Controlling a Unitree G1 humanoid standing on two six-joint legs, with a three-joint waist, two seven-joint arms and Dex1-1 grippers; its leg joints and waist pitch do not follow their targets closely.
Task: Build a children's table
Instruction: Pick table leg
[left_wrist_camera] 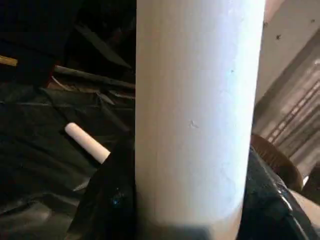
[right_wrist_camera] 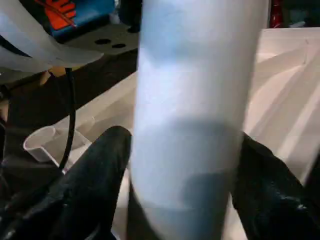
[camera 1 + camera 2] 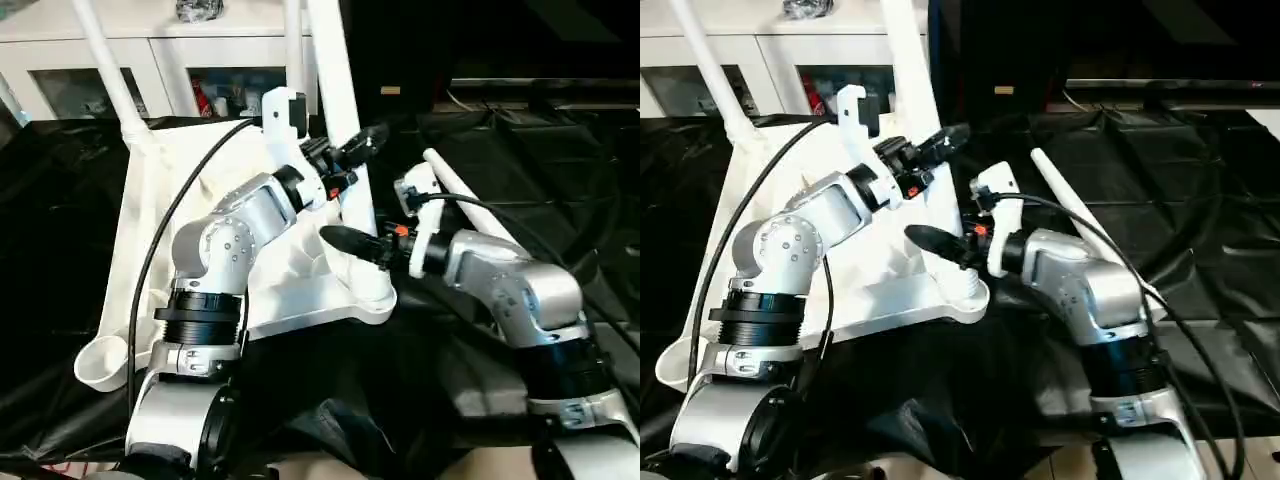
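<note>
The white table top (image 3: 150, 230) lies ribbed side up on black cloth. Two white tube legs (image 3: 105, 60) (image 3: 293, 50) stand in its far corner sockets. A third leg (image 3: 345, 90) stands tilted in the near right socket (image 3: 375, 290). My left gripper (image 3: 352, 150) is shut on this leg partway up; the tube (image 1: 195, 110) sits between its black fingers (image 1: 105, 200). My right gripper (image 3: 355, 245) is shut on the same leg (image 2: 195, 100) just above the socket. The fourth leg (image 3: 470, 200) lies loose on the cloth to the right.
The near left socket (image 3: 100, 362) holds no leg. A white glass-door cabinet (image 3: 120, 70) stands behind the table top. Black cloth (image 3: 560, 160) covers the work area, with dark equipment at the back right. A black cable (image 3: 150, 260) runs along my left arm.
</note>
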